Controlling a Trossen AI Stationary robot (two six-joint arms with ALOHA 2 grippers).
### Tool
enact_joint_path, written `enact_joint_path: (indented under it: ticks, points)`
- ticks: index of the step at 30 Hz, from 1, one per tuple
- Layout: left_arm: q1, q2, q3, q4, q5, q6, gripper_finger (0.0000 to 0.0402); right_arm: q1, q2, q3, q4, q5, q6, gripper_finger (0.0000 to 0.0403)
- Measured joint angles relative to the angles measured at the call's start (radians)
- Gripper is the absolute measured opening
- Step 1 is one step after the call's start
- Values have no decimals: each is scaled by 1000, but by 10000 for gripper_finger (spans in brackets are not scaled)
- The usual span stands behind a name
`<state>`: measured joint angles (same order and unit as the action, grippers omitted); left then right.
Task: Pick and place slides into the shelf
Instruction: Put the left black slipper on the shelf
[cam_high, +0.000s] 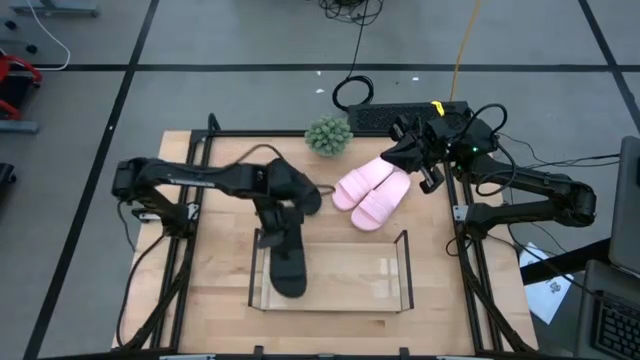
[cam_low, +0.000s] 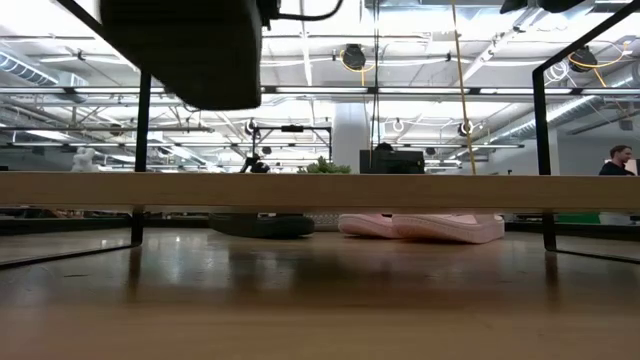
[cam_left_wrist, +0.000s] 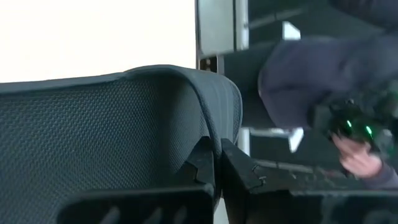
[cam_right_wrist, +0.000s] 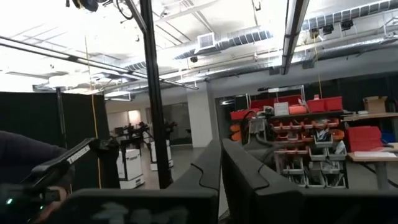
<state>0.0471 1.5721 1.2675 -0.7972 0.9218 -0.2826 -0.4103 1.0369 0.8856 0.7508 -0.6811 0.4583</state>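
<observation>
Black slide (cam_high: 285, 262) apparently pinched in left fingers (cam_left_wrist: 211, 163), over shelf (cam_high: 404, 262)

Left gripper (cam_high: 283, 238) holds a black slide (cam_high: 287, 262) over the shelf (cam_high: 405, 268) at six o'clock; two pink slides (cam_high: 371, 191) lie at one o'clock (touching), beside the right gripper (cam_high: 418, 160) and a small plant (cam_high: 328, 136).

Noted small green potted plant (cam_high: 328, 136) at far edge of wooden table (cam_high: 230, 300). Black box stood just beyond table. Observed red storage bins (cam_right_wrist: 283, 102) on shelving in room behind. Sighted person (cam_low: 620, 160) at right of low view.
</observation>
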Motion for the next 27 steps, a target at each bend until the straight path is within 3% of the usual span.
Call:
enact_joint_path:
  ticks: [8, 18, 27]
  points:
    - [-78, 61, 0, -2, 15, 24, 0, 0, 0, 0, -14, 0, 0, 4]
    - [-126, 61, -5, 26, -134, 45, 0, 0, 0, 0, -29, -1, 64, 4]
    - [-125, 50, -62, 69, -121, 4, 0, 0, 0, 0, -27, -4, 106, 4]
